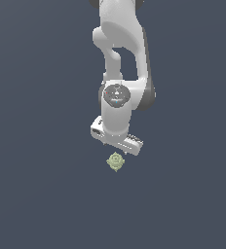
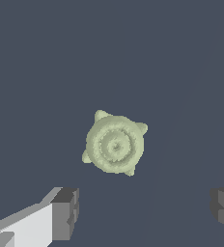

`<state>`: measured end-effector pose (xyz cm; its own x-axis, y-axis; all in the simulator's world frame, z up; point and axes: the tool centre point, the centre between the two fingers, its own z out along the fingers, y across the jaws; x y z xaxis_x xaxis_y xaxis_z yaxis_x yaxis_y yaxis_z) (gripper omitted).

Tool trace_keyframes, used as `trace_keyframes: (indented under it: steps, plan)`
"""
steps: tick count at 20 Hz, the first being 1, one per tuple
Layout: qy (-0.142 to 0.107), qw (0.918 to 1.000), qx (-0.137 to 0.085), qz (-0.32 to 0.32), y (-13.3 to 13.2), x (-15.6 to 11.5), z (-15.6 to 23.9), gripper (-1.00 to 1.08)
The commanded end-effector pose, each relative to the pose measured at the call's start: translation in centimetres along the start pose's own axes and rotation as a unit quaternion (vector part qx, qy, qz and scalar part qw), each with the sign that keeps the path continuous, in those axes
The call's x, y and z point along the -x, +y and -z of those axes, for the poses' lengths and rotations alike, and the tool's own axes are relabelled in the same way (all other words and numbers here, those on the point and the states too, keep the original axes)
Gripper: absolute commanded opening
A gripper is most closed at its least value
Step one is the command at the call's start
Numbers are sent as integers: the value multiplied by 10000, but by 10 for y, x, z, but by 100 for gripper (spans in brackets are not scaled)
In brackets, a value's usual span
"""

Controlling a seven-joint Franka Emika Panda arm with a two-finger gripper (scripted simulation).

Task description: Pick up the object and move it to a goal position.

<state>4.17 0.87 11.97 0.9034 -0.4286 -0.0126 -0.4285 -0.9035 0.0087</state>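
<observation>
The object (image 1: 115, 161) is a small pale yellow-green roundish thing with knobs around its rim, lying on the dark grey floor. In the exterior view it shows just below the white gripper (image 1: 116, 147), which hangs above it from the white arm. The wrist view looks straight down on the object (image 2: 115, 143), showing ringed ridges on its top. Two dark fingertips (image 2: 65, 212) stand far apart at the picture's lower edge, so the gripper (image 2: 145, 208) is open with nothing between the fingers. The object sits apart from both fingers.
A plain dark grey surface (image 1: 37, 194) fills both views. No other objects or edges show.
</observation>
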Motion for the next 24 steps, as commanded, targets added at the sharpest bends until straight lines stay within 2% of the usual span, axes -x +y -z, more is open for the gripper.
trace_keyframes:
  steps: [1,12,24]
  plan:
    - [12,9994,-13,-351,-4,-6,-6,100]
    - [49,9911,-47,-1327,-14,-20,-25,100]
    - [54,9890,-51,-1479,-16,-22,-35,100]
